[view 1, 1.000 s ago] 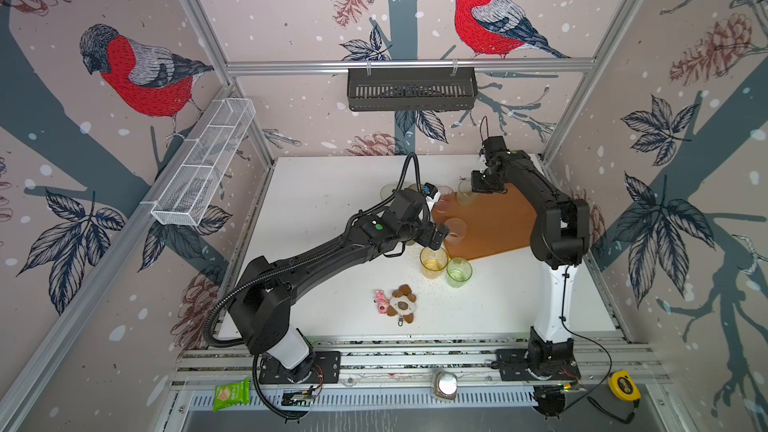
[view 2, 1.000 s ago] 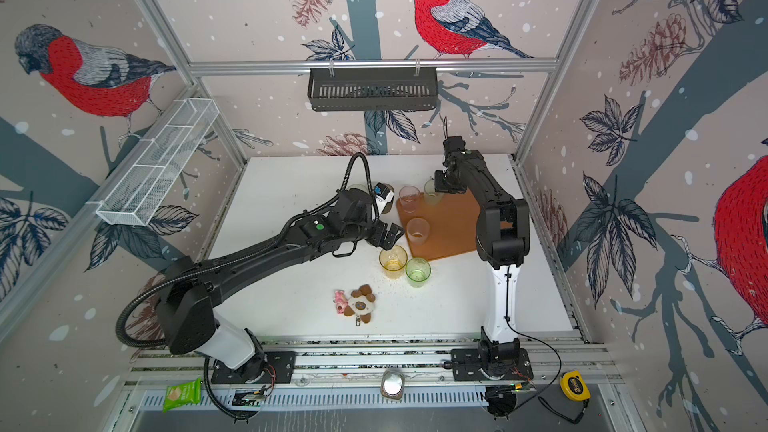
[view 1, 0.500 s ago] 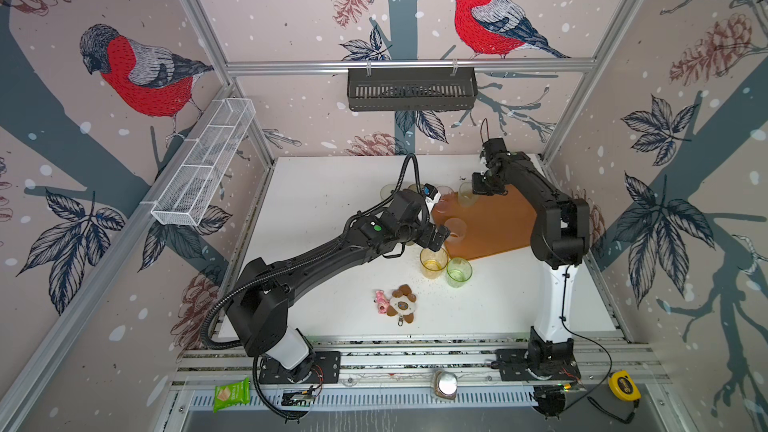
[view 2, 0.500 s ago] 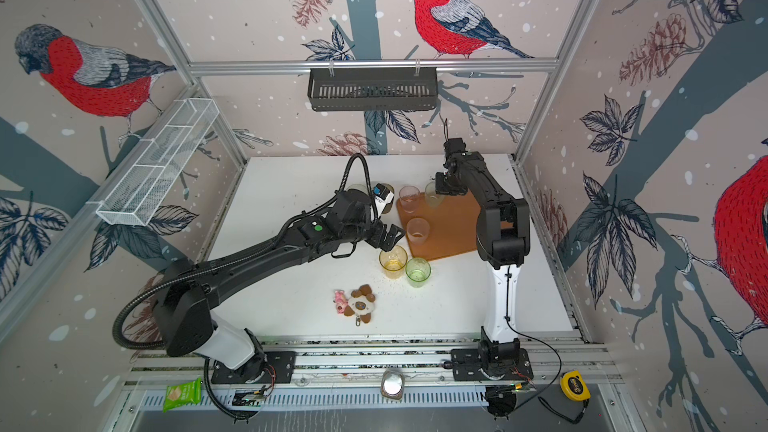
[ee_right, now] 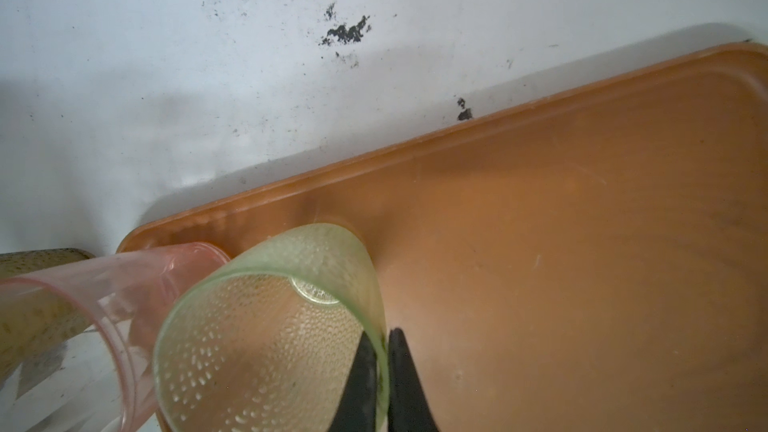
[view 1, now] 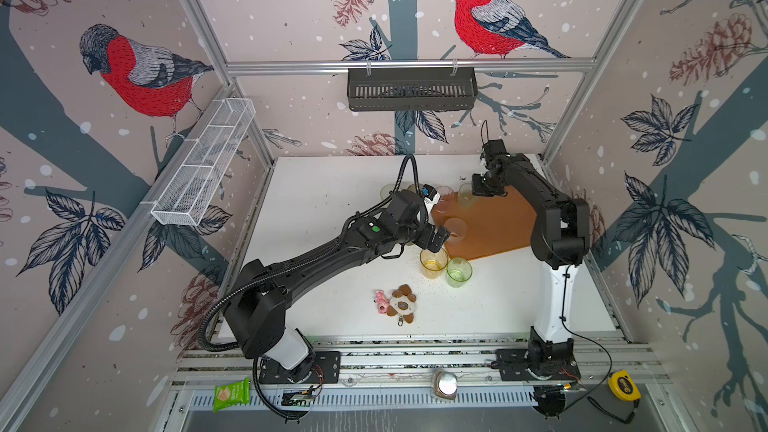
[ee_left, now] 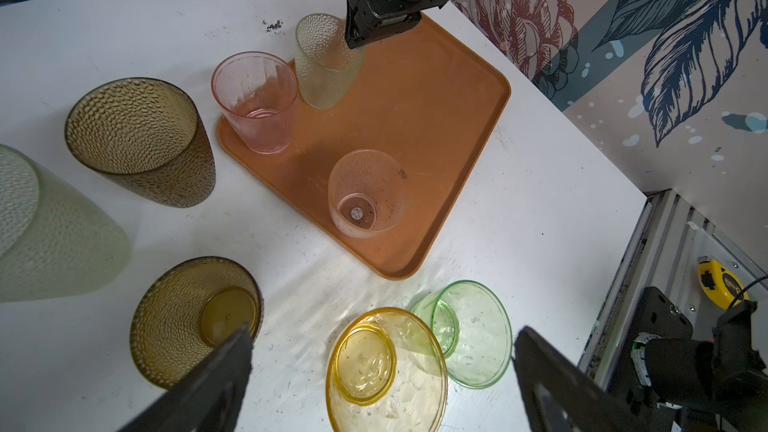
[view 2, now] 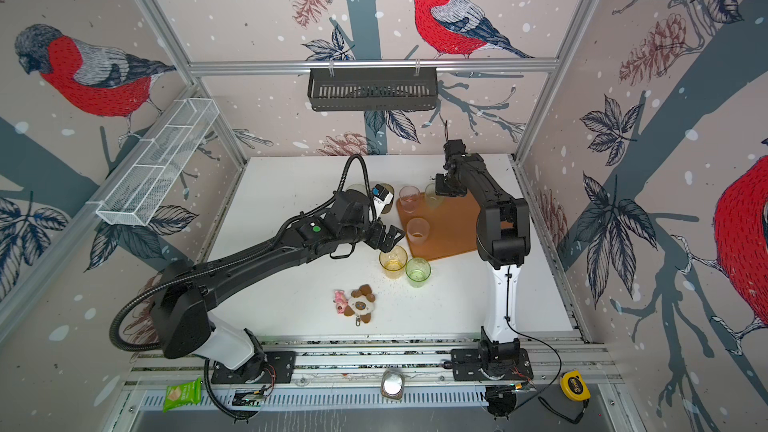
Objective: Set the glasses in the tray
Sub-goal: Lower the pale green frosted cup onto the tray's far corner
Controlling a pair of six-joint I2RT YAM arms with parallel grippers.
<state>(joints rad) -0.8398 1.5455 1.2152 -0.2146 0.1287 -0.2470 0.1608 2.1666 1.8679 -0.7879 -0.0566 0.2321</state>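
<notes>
The orange-brown tray [view 1: 494, 222] [ee_left: 415, 118] lies at the right rear of the table. My right gripper [ee_right: 384, 332] [view 1: 478, 194] is shut on the rim of a pale green dimpled glass [ee_right: 270, 326] [ee_left: 326, 60], which tilts at the tray's far corner. A pink glass [ee_left: 254, 101] and a clear glass [ee_left: 365, 195] stand in the tray. My left gripper [ee_left: 384, 331] [view 1: 440, 238] hangs open above a yellow glass [ee_left: 386, 371] [view 1: 433, 261], with a green glass [ee_left: 469, 334] beside it. Two brown glasses [ee_left: 141, 139] [ee_left: 195, 322] and a frosted glass [ee_left: 50, 226] stand on the table.
A small plush keychain [view 1: 397, 303] lies near the front of the table. A black slotted basket [view 1: 411, 89] hangs on the back wall and a white wire basket [view 1: 203, 168] on the left wall. A yellow tape measure [view 1: 623, 386] sits past the front rail.
</notes>
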